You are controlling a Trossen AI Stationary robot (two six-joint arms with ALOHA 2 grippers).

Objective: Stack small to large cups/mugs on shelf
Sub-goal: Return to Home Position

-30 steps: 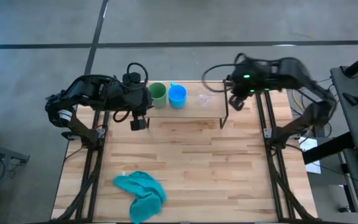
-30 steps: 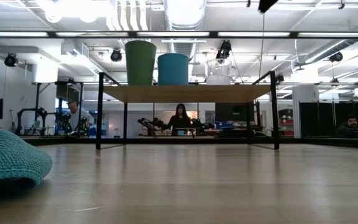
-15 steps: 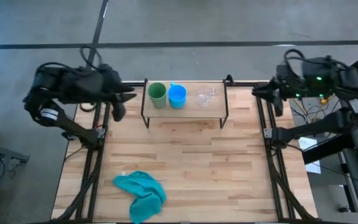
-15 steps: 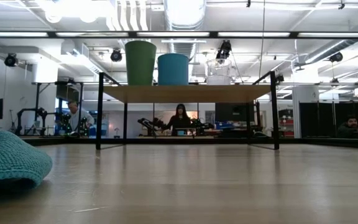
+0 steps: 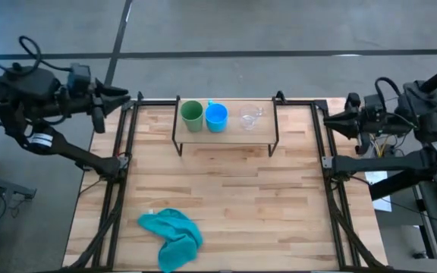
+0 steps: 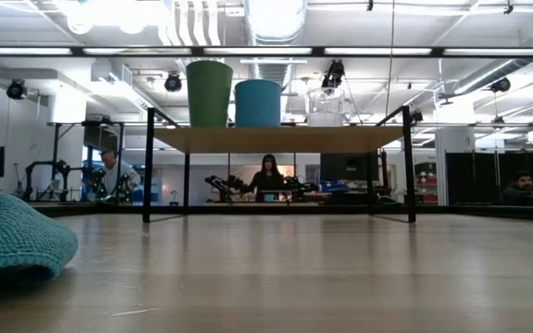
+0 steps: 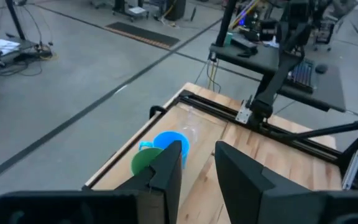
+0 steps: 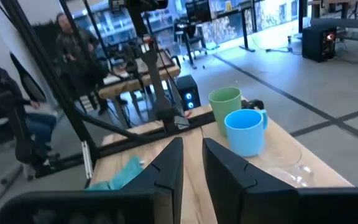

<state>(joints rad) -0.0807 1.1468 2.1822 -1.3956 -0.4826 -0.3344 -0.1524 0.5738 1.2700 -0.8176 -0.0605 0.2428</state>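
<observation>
Three cups stand in a row on the shelf (image 5: pixel 226 135): the green tumbler (image 5: pixel 192 115), the blue mug (image 5: pixel 216 116) and the clear glass mug (image 5: pixel 250 117). The low view shows the green tumbler (image 6: pixel 209 92), blue mug (image 6: pixel 258 102) and glass mug (image 6: pixel 325 106) upright on the shelf board (image 6: pixel 276 139). My left gripper (image 5: pixel 120 97) hangs part open high over the table's back left corner. My right gripper (image 5: pixel 332 120) hangs slightly open over the right-hand rail. Both point toward the shelf and touch nothing. The left wrist view looks past the left gripper (image 7: pixel 197 158) at the blue mug (image 7: pixel 166 140).
A teal cloth (image 5: pixel 171 235) lies crumpled near the table's near left corner; it also shows in the low view (image 6: pixel 12 236). Black frame rails (image 5: pixel 127 152) run along both table sides. People sit and stand in the room behind the table (image 6: pixel 268 176).
Both arms have drawn back from the shelf. The left gripper went from beside the shelf's left end out to the table's back left corner; the right went from beside the shelf's right end out over the right-hand rail. The cups stayed in place.
</observation>
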